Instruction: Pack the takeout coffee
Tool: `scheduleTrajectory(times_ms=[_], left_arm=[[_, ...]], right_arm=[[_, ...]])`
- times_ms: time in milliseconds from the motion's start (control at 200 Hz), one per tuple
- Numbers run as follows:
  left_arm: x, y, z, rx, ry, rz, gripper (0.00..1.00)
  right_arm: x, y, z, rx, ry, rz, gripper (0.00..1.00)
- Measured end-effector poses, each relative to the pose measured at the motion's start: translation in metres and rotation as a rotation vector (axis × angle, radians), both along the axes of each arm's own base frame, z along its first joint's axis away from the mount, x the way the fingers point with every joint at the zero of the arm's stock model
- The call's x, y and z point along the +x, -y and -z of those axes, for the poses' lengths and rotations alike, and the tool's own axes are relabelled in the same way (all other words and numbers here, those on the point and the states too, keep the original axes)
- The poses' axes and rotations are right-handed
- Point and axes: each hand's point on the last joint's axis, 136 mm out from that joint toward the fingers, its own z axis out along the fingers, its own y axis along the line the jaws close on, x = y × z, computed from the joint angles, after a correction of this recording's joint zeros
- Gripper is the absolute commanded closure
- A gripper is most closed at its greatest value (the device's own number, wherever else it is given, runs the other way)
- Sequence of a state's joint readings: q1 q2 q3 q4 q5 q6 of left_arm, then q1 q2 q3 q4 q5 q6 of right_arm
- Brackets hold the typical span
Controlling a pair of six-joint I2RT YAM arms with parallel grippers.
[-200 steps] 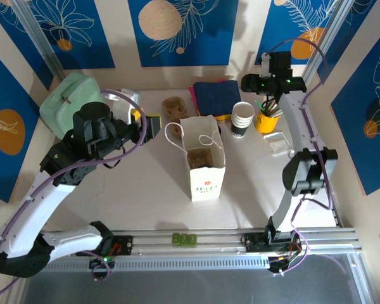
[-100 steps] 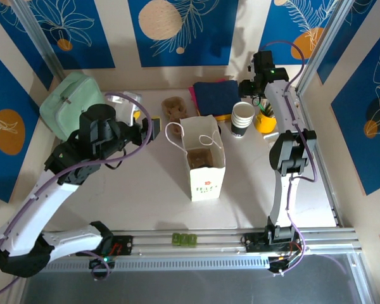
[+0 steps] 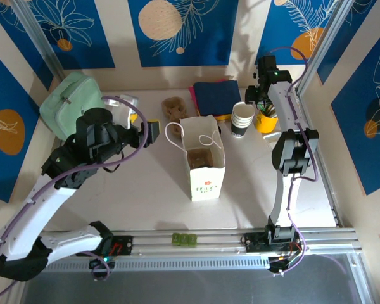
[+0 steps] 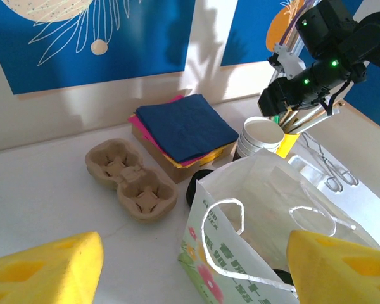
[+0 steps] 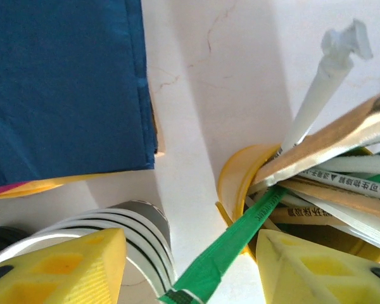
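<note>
Left hand (image 4: 196,272) fingers wide apart, right hand (image 5: 189,269) parted, right arm (image 3: 291,123) outstretched

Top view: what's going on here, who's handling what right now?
Nothing is held yet. The right gripper hovers at the back right with its jaws open, between the stack of white cups and the yellow pot. The left gripper, also open, hangs beside the open paper bag in the middle. The cups stand outside the bag.

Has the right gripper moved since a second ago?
Yes. The right gripper has moved down beside the yellow pot.
</note>
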State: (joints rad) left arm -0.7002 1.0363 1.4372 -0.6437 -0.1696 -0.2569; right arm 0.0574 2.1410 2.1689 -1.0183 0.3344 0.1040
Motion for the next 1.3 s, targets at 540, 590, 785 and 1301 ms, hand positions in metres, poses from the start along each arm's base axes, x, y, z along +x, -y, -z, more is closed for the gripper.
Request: scheduleTrajectory(times_ms=[540, 590, 785, 1301], left_arm=[[-0.01, -0.008, -0.002, -0.044, 0.002, -0.01, 0.21], [-0.01, -0.008, -0.002, -0.045, 0.003, -0.01, 0.21], [-0.009, -0.008, -0.002, -0.046, 0.003, -0.01, 0.21], [-0.009, -0.008, -0.003, -0.062, -0.003, -0.016, 0.2]], right_arm=[[-0.005, 0.018, -0.012, -0.021, 0.028, 0.033, 0.62], [-0.004, 0.021, -0.012, -0.022, 0.028, 0.037, 0.64], [-0.003, 0.029, -0.012, -0.023, 0.035, 0.051, 0.74], [-0.014, 0.031, -0.045, -0.039, 0.082, 0.05, 1.0]])
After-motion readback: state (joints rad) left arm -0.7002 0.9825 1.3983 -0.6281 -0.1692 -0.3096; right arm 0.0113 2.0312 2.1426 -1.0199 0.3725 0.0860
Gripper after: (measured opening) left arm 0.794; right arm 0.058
